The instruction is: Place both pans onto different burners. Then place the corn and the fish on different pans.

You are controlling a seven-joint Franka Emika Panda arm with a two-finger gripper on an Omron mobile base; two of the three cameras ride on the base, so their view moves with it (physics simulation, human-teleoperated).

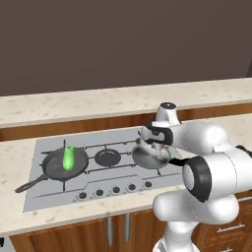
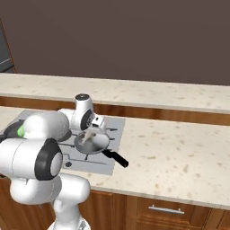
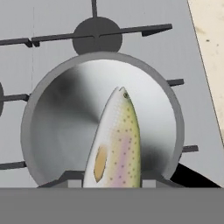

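We've got a speckled beige desk (image 1: pixel 19 162) around a flat grey hob (image 1: pixel 44 197), small round knobs (image 1: pixel 116 189) along its front, wood cabinet fronts (image 2: pixel 179 211) with metal handles (image 2: pixel 164 210) below, dark wall (image 1: pixel 123 39) behind.

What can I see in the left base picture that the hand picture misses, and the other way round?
Left base view alone: the black skillet on the left burner with the green corn in it, and the knobs along the hob's front.

Hand view alone: the spotted fish up close, held between the finger tips over the pan.

Both: the silver pan on the grey hob.
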